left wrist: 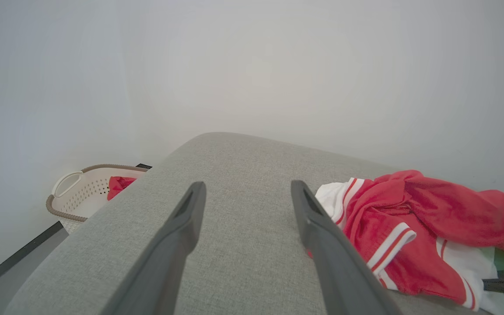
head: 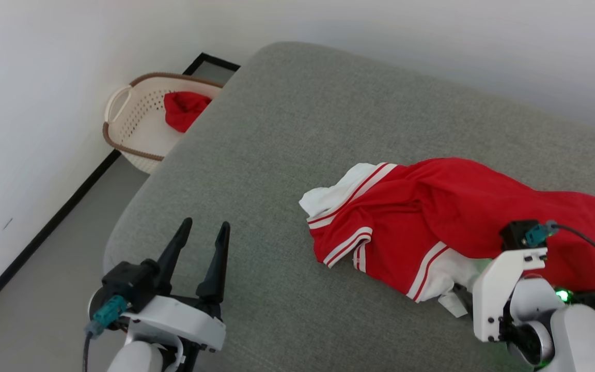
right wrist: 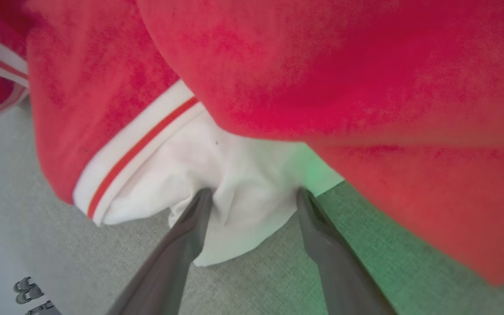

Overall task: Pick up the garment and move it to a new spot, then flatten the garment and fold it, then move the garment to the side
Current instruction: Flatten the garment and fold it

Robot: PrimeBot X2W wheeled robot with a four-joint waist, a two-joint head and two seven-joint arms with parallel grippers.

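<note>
As 1 garment [head: 457,206] lies bunched, 2 R fingers [right wrist: 177,253] straddle it.

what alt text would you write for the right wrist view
The open right gripper straddles a white fold of the crumpled red garment, fingertips at the fabric. White trim with a red stripe edges the garment, which lies on a grey upholstered surface.

Crumpled garment [head: 457,217] lies on the grey cushion [head: 287,129].

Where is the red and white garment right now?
The garment lies crumpled on the right of the grey cushion in the head view, its white edge inside the open right hand.
</note>
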